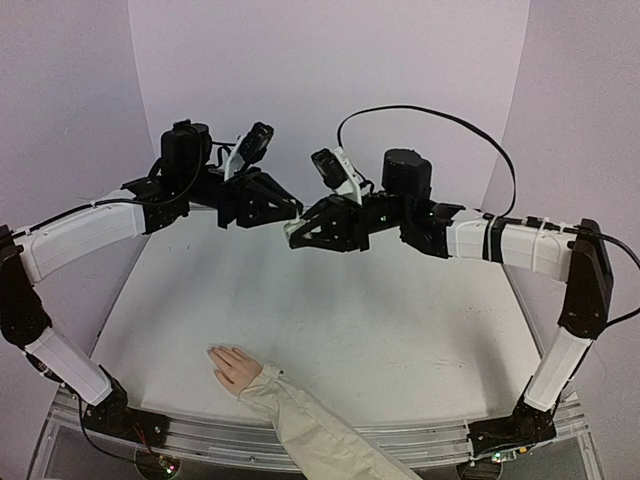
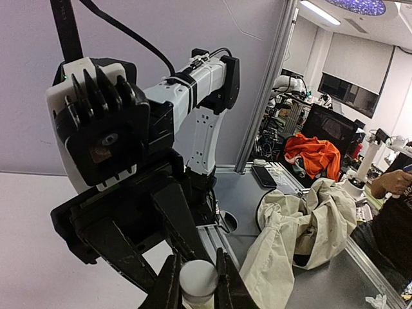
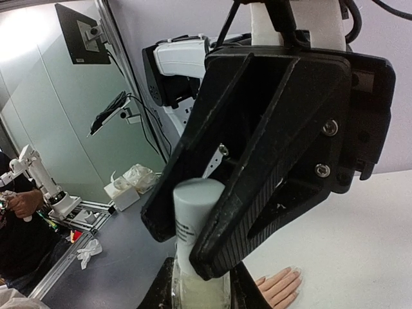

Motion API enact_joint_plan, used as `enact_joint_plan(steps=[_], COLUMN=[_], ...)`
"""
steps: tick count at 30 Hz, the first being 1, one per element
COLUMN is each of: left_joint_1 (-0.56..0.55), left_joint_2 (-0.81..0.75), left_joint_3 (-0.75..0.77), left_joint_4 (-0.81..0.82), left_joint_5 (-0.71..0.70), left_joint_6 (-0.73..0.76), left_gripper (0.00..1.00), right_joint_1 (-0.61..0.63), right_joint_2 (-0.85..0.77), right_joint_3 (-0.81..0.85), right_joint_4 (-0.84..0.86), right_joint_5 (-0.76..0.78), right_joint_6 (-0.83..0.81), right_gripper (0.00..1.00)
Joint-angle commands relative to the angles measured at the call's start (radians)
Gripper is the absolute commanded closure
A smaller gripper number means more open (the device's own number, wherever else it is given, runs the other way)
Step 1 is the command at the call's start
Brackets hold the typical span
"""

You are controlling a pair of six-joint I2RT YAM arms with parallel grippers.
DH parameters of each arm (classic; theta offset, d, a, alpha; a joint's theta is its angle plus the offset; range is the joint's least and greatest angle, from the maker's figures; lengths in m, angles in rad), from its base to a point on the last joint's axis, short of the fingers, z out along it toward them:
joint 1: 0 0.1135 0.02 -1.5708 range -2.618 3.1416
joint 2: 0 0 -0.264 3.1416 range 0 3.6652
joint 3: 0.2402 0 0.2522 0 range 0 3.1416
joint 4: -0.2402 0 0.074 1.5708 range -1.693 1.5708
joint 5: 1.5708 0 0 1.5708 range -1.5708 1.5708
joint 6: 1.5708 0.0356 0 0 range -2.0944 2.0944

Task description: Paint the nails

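A small bottle with a white cap (image 3: 193,212) and a clear glass body (image 3: 201,293) is held in mid-air between both arms above the far middle of the table. My left gripper (image 2: 196,283) is shut on the cap (image 2: 198,278). My right gripper (image 3: 199,291) is shut on the glass body below it. From above, the left gripper (image 1: 290,208) and right gripper (image 1: 295,235) meet tip to tip. The pale pink hand (image 1: 235,366) lies flat near the front edge, its nails (image 3: 295,273) at the fingertips, with a cream sleeve (image 1: 310,430) in front of it.
The white table (image 1: 380,330) is enclosed by pale walls on three sides. An aluminium rail (image 1: 400,435) with the arm bases runs along the front edge. Off to the side, a beige cloth (image 2: 296,232) lies on a grey bench.
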Motion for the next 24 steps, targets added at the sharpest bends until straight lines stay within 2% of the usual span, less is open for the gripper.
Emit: enact_joint_plan(steps=[1,4,5,6,9,13,16,20,24], left_joint_1=[0.012,0.044,0.048,0.05,0.053,0.053,0.052,0.04,0.028], left_joint_2=[0.026,-0.046,-0.081,-0.118,-0.209,-0.284,-0.288,-0.268,-0.239], left_joint_3=[0.0,-0.057,-0.082,-0.11,-0.175,-0.209,-0.199,-0.176,-0.154], left_joint_4=[-0.085,-0.085,-0.085,-0.085,-0.085,-0.085,-0.085,-0.085,-0.085], left_joint_5=[-0.039,-0.159,-0.252,-0.327,-0.52,-0.777,-0.815,-0.85,-0.869], left_joint_6=[-0.024,-0.051,-0.056,-0.064,-0.116,-0.311,-0.395,-0.42,-0.401], left_gripper=[0.77,0.46,0.37,0.31,0.22,0.19,0.19,0.2,0.26], right_joint_1=[-0.015,-0.022,-0.022,-0.022,-0.015,0.07,0.156,0.227,0.259], right_joint_2=[-0.148,-0.17,-0.173,-0.174,-0.17,-0.13,-0.06,0.031,0.081], right_joint_3=[-0.039,-0.096,-0.104,-0.11,-0.137,-0.121,-0.058,0.042,0.096], right_joint_4=[0.23,0.17,0.101,0.07,0.045,0.029,0.004,-0.015,-0.018], right_joint_5=[0.082,0.244,0.317,0.394,0.622,1.058,1.41,1.597,1.612], right_joint_6=[-0.001,-0.081,-0.144,-0.172,-0.206,-0.235,-0.267,-0.286,-0.315], right_gripper=[1.0,1.0,1.0,1.0,1.0,1.0,1.0,1.0,1.0])
